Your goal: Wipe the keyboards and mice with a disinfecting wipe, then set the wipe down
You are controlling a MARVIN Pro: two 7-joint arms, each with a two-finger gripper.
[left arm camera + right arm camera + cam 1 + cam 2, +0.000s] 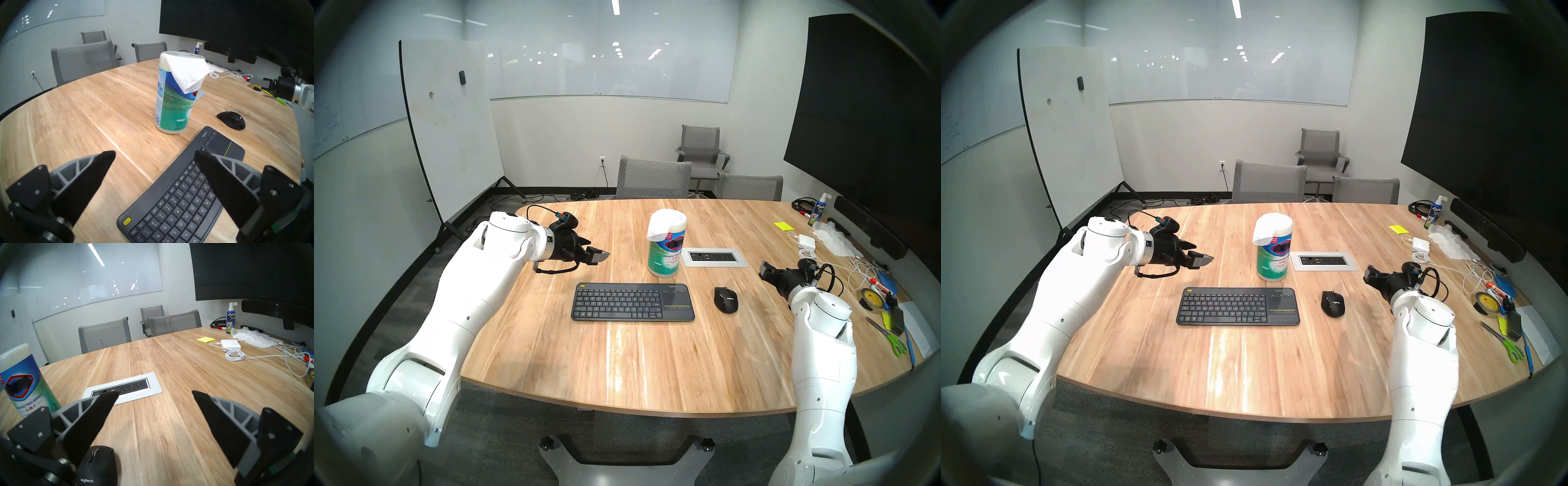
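On the table [619, 356], the mouse [725, 299] lies right of the keyboard [633, 302], the canister [665, 247] behind it.

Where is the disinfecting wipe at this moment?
In the head view, the disinfecting wipe hangs over the top of the wipes canister, mid-table, just behind the keyboard.

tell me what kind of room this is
Most likely an office meeting room: a large wooden table ringed by grey mesh chairs, a whiteboard on a stand, and a big dark wall screen.
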